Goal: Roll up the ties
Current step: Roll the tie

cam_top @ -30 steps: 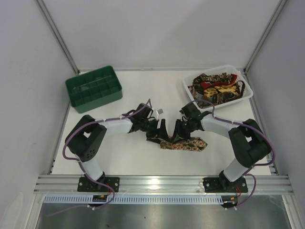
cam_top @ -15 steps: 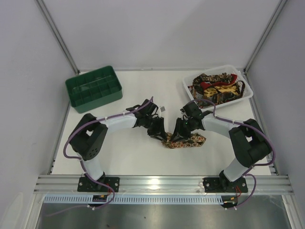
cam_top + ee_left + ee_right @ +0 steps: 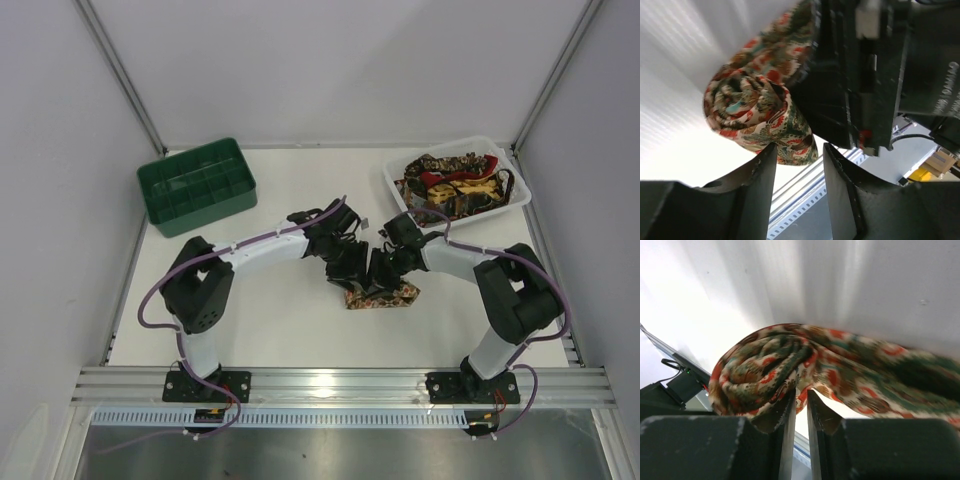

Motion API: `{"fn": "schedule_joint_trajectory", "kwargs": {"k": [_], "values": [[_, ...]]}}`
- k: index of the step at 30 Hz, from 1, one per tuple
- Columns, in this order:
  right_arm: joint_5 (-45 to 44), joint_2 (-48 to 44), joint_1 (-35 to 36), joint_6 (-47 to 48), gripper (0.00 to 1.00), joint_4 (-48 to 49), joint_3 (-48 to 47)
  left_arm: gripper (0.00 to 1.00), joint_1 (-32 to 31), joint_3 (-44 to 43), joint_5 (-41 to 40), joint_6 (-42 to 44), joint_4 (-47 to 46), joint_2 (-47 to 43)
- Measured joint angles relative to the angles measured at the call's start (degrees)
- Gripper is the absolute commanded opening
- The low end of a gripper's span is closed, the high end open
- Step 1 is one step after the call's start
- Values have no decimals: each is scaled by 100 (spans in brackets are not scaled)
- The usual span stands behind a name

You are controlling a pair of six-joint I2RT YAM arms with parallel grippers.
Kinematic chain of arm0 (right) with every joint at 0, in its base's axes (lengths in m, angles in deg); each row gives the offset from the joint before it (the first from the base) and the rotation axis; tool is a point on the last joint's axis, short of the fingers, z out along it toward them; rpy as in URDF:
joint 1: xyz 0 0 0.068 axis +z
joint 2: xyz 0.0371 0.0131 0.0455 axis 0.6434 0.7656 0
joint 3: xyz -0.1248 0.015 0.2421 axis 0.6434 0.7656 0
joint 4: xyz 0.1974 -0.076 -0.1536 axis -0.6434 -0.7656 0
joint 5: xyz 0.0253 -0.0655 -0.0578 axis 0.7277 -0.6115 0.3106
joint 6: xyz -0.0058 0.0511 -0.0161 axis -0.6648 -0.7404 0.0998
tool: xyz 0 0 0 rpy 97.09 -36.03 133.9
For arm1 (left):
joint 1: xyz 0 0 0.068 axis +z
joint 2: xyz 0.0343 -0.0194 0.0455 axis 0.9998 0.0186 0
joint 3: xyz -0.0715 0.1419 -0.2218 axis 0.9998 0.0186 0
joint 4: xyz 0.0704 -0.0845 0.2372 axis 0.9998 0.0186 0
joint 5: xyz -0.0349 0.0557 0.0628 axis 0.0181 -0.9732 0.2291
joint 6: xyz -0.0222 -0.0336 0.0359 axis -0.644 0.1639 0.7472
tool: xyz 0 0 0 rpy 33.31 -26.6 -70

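Over the last second the tie [image 3: 381,297] has become only a little shorter, with a flat strip still stretched out to the right, and the left claw [image 3: 350,268] has travelled right to meet the right claw [image 3: 381,272] over it — the two now hang almost touching above the middle of the worktop [image 3: 280,335]. The left wrist view shows the tie [image 3: 752,117] wound into a fat spiral roll lying on the white surface, with the left claw [image 3: 799,156] released, its two fingers spread and the roll's lower edge just at their tips; the dark body of the right claw [image 3: 865,75] presses against the roll's far side. From the right wrist, the roll [image 3: 765,367] sits at the left with a flat stretch of tie trailing off to the right, and the right claw [image 3: 801,407] is clenched to a narrow slit on a fold of that fabric. Well apart at the back, a green crate [image 3: 197,186] stands on the left, and a white tray [image 3: 519,190] on the right holds a heap of other ties [image 3: 452,188].
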Motion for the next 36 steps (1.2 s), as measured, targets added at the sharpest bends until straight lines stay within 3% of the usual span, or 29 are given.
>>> {"fn": "schedule_joint_trajectory", "kwargs": {"k": [27, 36], "values": [[-212, -442, -761, 251, 20, -492, 48, 49, -160, -654, -149, -245, -94, 734], [-258, -66, -1104, 439, 18, -647, -372, 49, -160, -896, -188, -236, -57, 966]]}}
